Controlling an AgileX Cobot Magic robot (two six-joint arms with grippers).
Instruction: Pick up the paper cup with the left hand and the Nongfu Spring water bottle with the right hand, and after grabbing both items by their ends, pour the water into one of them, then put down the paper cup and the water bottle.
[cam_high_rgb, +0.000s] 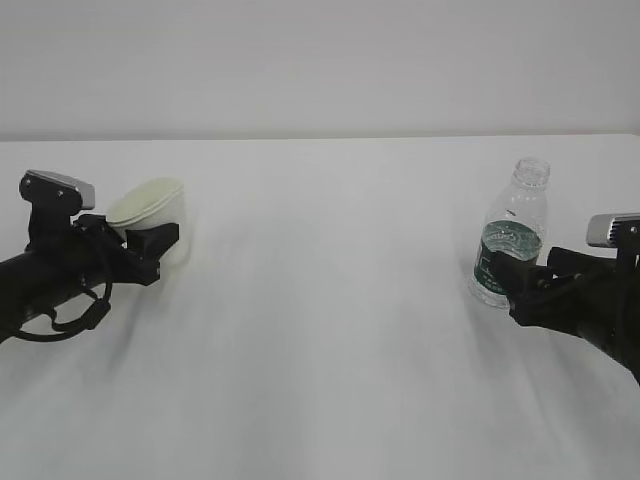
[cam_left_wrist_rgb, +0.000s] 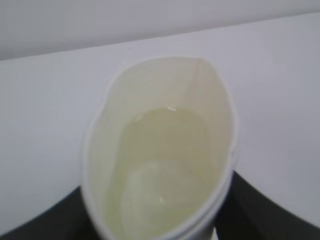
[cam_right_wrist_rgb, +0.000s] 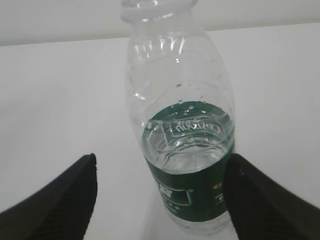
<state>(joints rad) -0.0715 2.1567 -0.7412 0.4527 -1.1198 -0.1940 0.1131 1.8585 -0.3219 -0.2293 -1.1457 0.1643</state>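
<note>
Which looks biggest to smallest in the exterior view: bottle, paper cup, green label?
1. Nongfu Spring water bottle, tallest.
2. paper cup, shorter but wider; it sits tilted in the left claw, so its height reads unsure.
3. green label, a band on the bottle, clearly smallest.

Bright, even, diffuse light on a white table, with soft focus in both wrist views.

In the exterior view the table (cam_high_rgb: 330, 330) is lit flatly and nearly overexposed, so its far edge barely separates from the pale wall; only faint grey shadows lie just beside the paper cup (cam_high_rgb: 152, 218) and under the Nongfu Spring water bottle (cam_high_rgb: 511, 240). The left wrist view is blurred throughout: the cup's rim (cam_left_wrist_rgb: 165, 65) is soft and its inside washes out, with small glints on the liquid. The right wrist view is sharper, with specular highlights on the bottle's clear shoulder (cam_right_wrist_rgb: 175, 75), while the dark shapes at the lower corners are defocused.
</note>
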